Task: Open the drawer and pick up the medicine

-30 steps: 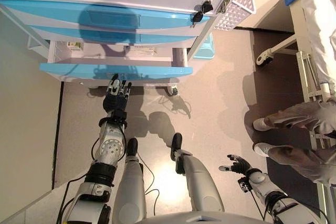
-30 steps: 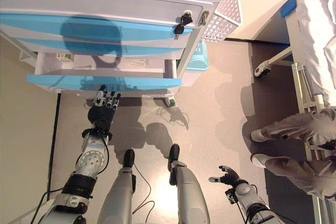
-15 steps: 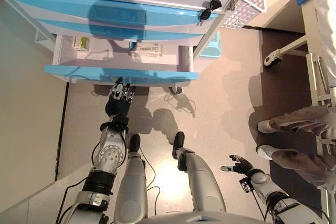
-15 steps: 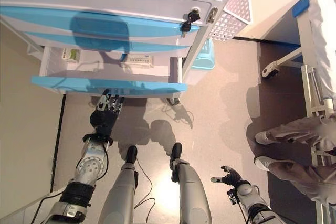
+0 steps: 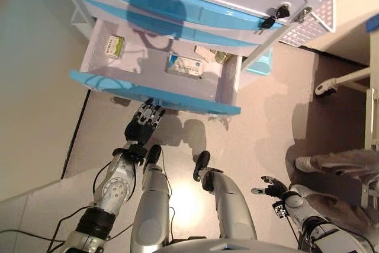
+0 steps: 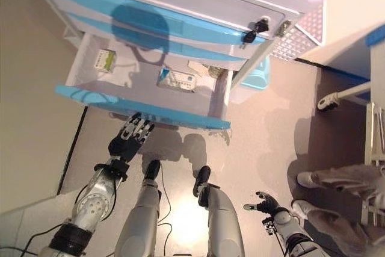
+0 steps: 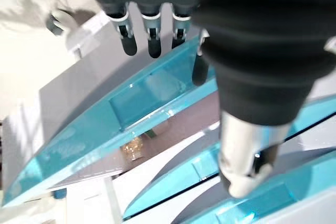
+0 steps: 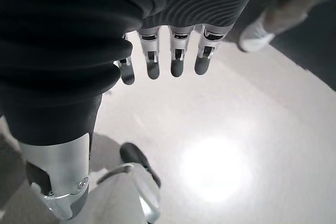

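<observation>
Drawer [image 5: 155, 94] stands pulled out of the cart, its blue front just ahead of my left hand [image 5: 144, 127], so I judge the opening step still under way and the pick not yet begun. Inside the tray I see a white and blue medicine box [image 5: 186, 66] near the middle, a green and white box [image 5: 114, 45] toward the left end, and a small bottle [image 5: 221, 57] at the back right, partly hidden under the drawer above.

My left hand is at the drawer front, fingers [image 7: 152, 40] straight and spread, holding nothing; in its wrist view the tips hang beside the blue panel, and I cannot tell whether they touch it. My right hand [image 5: 269, 187] hangs low at my right side over the floor, fingers relaxed and apart, empty.

Next, I judge, the left hand needs to finish opening the drawer, then rise over the blue front edge, reach down into the tray, and close round the middle box. A person's legs [image 5: 337, 163] stand off to the right by a bed frame [image 5: 349, 78].
</observation>
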Available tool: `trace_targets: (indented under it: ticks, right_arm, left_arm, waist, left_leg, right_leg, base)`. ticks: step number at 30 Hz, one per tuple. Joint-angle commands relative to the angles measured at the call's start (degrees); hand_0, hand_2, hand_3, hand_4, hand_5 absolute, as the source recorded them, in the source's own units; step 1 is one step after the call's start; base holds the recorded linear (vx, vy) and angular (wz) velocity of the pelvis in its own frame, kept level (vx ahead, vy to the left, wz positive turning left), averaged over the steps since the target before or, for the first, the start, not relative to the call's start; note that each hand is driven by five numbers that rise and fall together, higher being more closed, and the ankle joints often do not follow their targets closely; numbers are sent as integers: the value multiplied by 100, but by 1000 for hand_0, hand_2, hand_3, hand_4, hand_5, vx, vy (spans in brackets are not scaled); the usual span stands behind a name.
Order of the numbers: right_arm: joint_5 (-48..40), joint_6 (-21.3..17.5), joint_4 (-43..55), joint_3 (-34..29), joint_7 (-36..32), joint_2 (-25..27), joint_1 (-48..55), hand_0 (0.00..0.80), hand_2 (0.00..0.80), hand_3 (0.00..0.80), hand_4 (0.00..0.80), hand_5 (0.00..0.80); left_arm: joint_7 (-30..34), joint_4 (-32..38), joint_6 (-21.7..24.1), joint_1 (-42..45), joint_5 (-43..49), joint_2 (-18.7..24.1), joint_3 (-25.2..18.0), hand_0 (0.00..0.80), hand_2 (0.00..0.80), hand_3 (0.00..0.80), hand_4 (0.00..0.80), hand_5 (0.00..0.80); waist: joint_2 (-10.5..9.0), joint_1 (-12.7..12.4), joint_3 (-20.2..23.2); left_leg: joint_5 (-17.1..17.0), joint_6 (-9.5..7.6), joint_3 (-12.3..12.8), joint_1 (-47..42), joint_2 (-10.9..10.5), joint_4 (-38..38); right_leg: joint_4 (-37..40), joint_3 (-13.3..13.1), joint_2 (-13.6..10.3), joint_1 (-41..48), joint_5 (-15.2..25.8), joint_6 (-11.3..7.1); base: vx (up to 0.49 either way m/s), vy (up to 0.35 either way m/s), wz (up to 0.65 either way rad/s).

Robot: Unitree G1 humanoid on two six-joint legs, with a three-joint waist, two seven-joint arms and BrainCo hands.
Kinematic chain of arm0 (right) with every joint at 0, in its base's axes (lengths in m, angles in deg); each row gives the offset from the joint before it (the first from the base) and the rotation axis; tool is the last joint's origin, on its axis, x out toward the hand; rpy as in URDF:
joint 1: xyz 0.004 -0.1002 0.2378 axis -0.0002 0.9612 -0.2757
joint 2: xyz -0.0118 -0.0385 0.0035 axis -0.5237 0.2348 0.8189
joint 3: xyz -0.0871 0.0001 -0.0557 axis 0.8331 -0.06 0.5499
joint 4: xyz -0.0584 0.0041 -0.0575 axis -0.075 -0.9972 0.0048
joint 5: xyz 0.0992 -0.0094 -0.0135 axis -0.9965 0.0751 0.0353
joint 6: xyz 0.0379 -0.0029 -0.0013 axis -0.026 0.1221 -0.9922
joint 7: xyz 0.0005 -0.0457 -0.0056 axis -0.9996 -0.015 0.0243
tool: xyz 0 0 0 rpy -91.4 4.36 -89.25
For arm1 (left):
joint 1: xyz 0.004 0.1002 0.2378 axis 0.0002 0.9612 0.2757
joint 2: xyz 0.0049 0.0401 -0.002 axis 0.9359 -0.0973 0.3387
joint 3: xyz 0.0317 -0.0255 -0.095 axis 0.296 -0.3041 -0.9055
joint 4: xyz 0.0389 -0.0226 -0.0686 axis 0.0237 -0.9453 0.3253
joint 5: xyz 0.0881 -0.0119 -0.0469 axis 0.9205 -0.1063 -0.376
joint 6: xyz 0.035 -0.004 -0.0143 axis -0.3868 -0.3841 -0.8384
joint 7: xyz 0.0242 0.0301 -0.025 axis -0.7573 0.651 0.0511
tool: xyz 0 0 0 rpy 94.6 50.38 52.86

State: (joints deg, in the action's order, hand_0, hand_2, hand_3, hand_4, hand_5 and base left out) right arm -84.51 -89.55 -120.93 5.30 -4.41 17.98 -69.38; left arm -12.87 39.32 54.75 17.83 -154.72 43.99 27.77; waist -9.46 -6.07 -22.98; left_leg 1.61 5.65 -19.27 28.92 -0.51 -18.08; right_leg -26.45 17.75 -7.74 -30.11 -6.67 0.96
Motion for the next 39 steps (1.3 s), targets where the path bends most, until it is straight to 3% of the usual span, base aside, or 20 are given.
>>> trace_targets:
  ticks: [1,9,13,25,36,37,38,39]
  right_arm:
    - [-31,-96,-41,138,87,324,402,0,0,0,0,0]
    - [-94,-115,-69,253,95,363,428,0,0,0,0,0]
    - [-141,-122,-21,291,131,344,371,0,0,0,0,0]
    - [-145,-114,166,238,182,342,302,0,0,0,0,0]
    - [-114,-46,139,-11,155,406,343,0,0,0,0,0]
    - [-115,-30,185,-42,128,412,362,0,0,0,0,0]
    - [-115,-30,185,-42,128,412,362,0,0,0,0,0]
    - [-118,-9,222,-74,106,425,377,0,0,0,0,0]
  left_arm:
    - [1032,2211,285,-17,-15,55,24,0,0,0,0,0]
    - [1114,2404,87,115,-82,367,471,0,0,0,0,0]
    - [1111,2303,35,172,-101,408,484,0,0,0,0,0]
    - [1189,1817,-241,549,13,560,588,0,0,0,0,0]
    - [1184,-30,-463,1561,372,553,-97,0,0,0,0,0]
    - [1182,-530,-550,1655,542,506,-256,0,0,0,0,0]
    - [1182,-530,-550,1655,542,506,-256,0,0,0,0,0]
    - [1147,-1116,-587,1693,721,409,-449,0,0,0,0,0]
  waist:
    - [-45,-88,414]
    - [31,-317,254]
    - [67,-415,240]
    - [14,-356,316]
    - [120,-333,512]
    - [145,-346,532]
    - [145,-346,531]
    - [171,-367,557]
  left_leg:
    - [-653,-391,-183,551,-542,167]
    - [-705,-364,-446,621,-590,82]
    - [-737,-347,-559,592,-608,125]
    - [-684,-354,-434,465,-551,161]
    - [-594,-395,-280,397,-551,115]
    - [-588,-402,-272,367,-555,118]
    - [-588,-402,-273,367,-555,118]
    - [-594,-411,-279,332,-565,137]
  right_leg:
    - [202,218,163,2,278,-351]
    - [15,497,159,47,121,-330]
    - [9,633,159,117,69,-326]
    - [178,591,198,293,114,-352]
    - [255,475,133,418,179,-409]
    - [261,464,117,454,184,-421]
    - [261,464,117,454,184,-421]
    - [264,466,99,477,189,-428]
  base:
    - [1,-58,44]
    - [7,-44,24]
    - [14,-26,15]
    - [2,-1,4]
    - [14,21,-3]
    - [0,0,0]
    - [21,34,0]
    - [0,0,0]
